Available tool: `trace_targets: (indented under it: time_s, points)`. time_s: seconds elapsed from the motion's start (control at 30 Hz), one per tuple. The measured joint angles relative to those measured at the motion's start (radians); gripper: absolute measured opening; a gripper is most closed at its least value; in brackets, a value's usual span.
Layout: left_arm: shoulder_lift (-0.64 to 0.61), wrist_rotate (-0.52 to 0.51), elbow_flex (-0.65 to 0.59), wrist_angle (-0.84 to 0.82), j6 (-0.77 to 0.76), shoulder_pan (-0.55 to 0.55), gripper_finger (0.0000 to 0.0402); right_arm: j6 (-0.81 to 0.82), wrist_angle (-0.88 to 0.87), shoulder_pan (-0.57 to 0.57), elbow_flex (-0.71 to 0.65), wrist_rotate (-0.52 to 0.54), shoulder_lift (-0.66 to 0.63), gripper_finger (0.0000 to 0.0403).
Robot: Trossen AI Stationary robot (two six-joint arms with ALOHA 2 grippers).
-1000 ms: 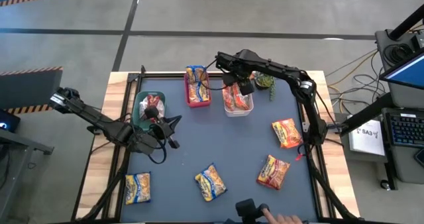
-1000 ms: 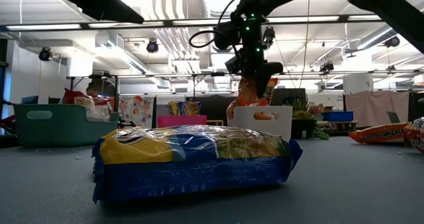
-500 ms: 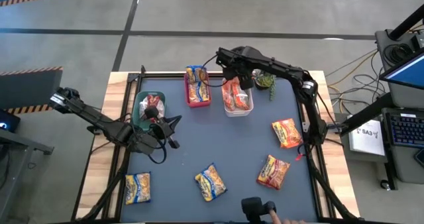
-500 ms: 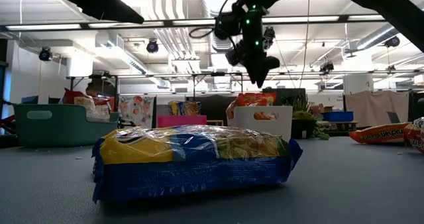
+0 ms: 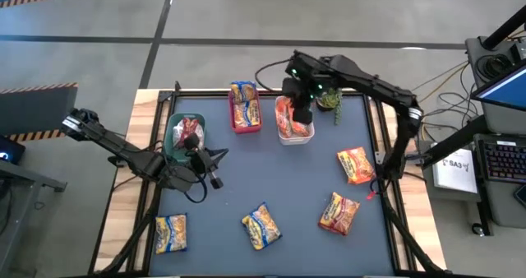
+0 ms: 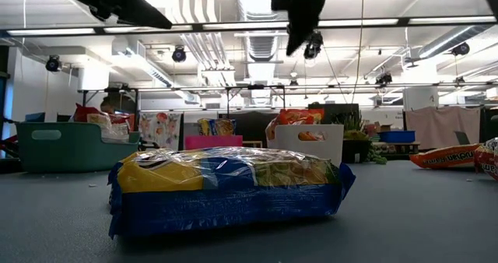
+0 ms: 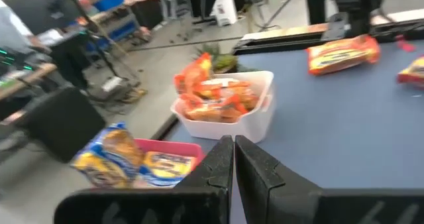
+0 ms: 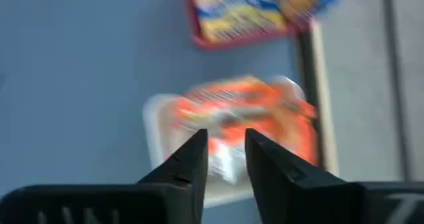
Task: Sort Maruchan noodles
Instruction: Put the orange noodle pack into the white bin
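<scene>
On the counter (image 5: 271, 179) the white bin (image 5: 293, 134) at the far side holds orange noodle packets (image 5: 289, 116), the right hand (image 5: 302, 113) hovers above it, fingers slightly apart and empty (left hand (image 5: 215, 182) together, beside the green bin (image 5: 175, 134)).

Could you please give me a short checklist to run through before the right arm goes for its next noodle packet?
1. Right gripper empty, jaws narrowly apart above the white bin: ok.
2. Orange packets resting inside the white bin: ok.
3. Orange packet lying free on the mat: ok.
4. Second orange packet free too: ok.
5. Left gripper shut, parked beside the green bin, clear of that path: ok.
</scene>
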Motion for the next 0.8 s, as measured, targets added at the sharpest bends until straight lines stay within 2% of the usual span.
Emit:
trace_targets:
  time_s: [0.07, 0.4, 0.8]
  points:
    - [0.000, 0.026, 0.000, 0.000, -0.029, 0.000, 0.0000, 0.027, 0.068, 0.033, -0.072, -0.043, -0.056, 0.0067]
    - [0.000, 0.043, -0.001, 0.000, -0.112, -0.001, 0.0000, 0.306, 0.398, 0.228, -0.544, -0.045, -0.319, 0.0017]
    - [0.000, 0.043, 0.000, 0.006, -0.113, -0.001, 0.0000, 0.779, 0.406, 0.342, -0.900, -0.045, -0.419, 0.0009]
